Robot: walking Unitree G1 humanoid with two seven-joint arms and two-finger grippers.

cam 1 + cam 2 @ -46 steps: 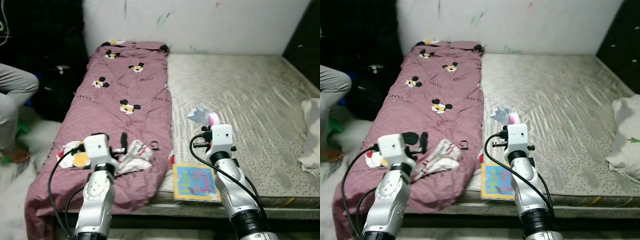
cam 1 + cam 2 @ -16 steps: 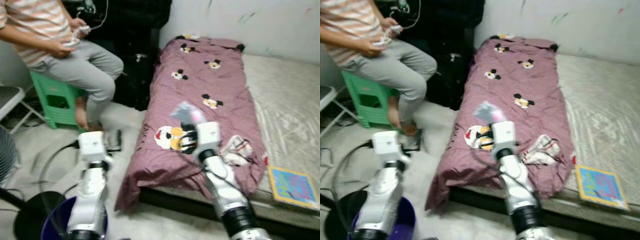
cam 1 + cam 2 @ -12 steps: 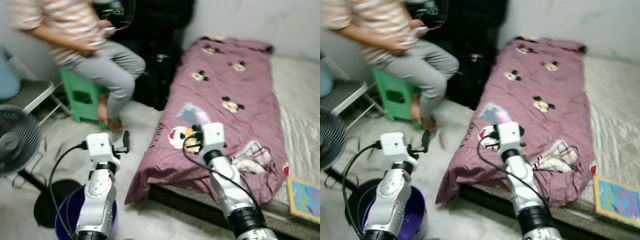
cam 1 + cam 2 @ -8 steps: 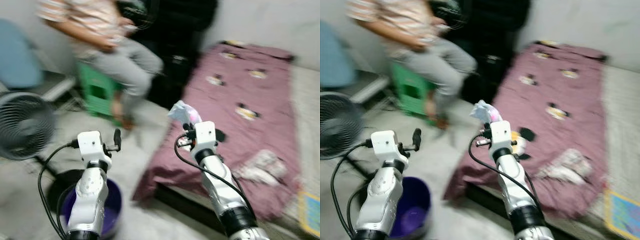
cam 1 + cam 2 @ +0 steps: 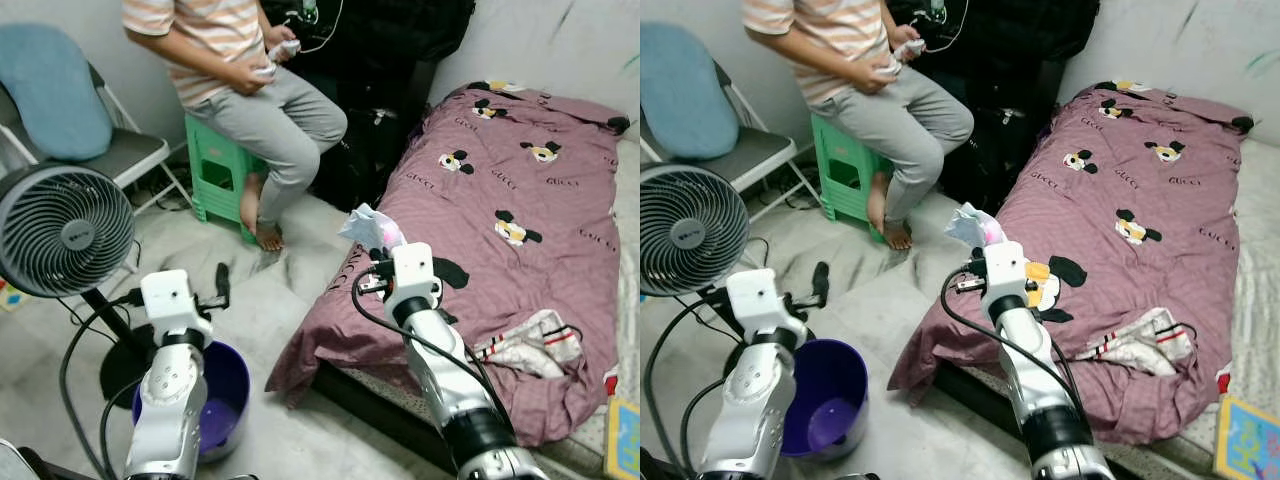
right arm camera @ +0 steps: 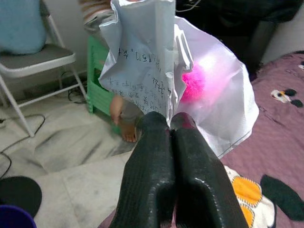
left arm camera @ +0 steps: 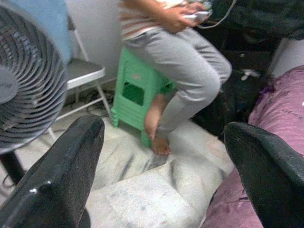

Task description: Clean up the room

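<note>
Bedside floor, with our round purple plastic bin (image 5: 830,405) waiting below.
Right claw (image 6: 170,124) is pinched tight on crumpled white paper-and-plastic litter (image 6: 161,71) — raised, probably for binning; left claw (image 7: 161,156) gapes empty.

We are seeing thin translucent plastic crinkling around printed paper in the bag (image 6: 180,80), pinched by glossy black fingers (image 6: 173,175). The bedsheet (image 5: 500,230) is looking like soft matt cloth, the purple bucket (image 5: 825,400) smooth plastic, the green stool (image 5: 220,170) moulded plastic.
</note>
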